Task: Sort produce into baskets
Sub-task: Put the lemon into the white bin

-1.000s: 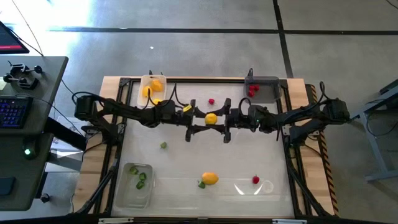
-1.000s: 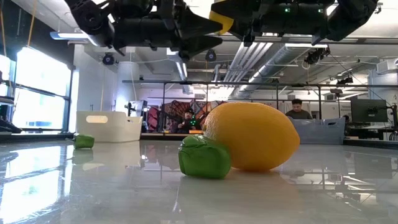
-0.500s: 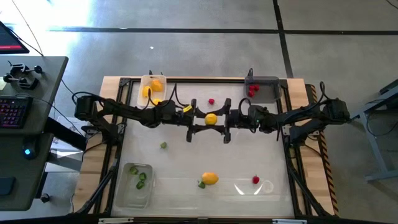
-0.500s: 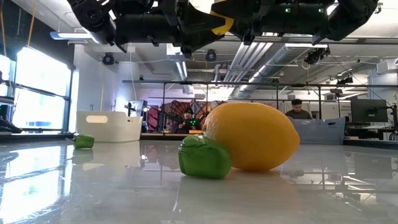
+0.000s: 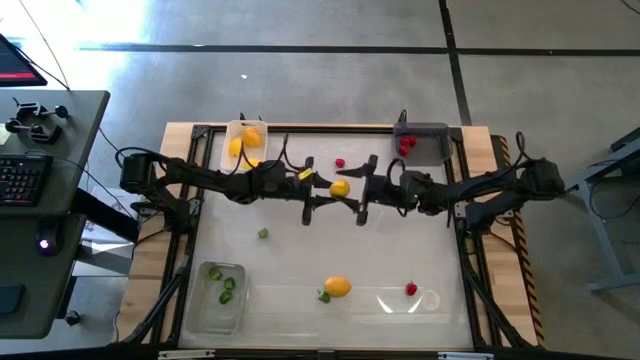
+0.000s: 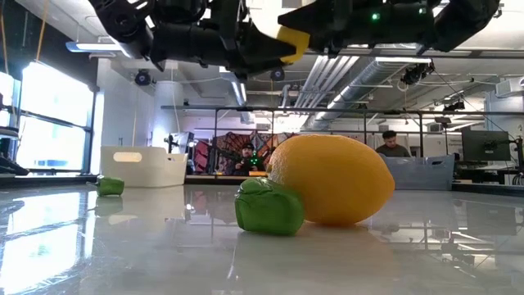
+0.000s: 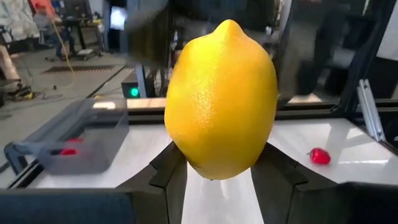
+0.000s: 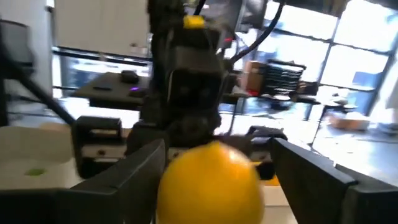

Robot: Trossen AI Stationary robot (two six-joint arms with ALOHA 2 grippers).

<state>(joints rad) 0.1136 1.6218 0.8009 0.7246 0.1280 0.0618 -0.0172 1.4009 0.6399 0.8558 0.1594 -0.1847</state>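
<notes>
Between left fingers [image 7: 280, 177], a lemon [image 7: 221, 99]

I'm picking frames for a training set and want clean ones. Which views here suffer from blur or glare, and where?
Right wrist view: soft throughout, the lemon smeared and the windows behind blown out. Left wrist view: lemon sharp, background soft. Low view: near lemon and green piece crisp, bright window at the left, reflections on the glossy table. High view: glare streak near the red berry.
</notes>
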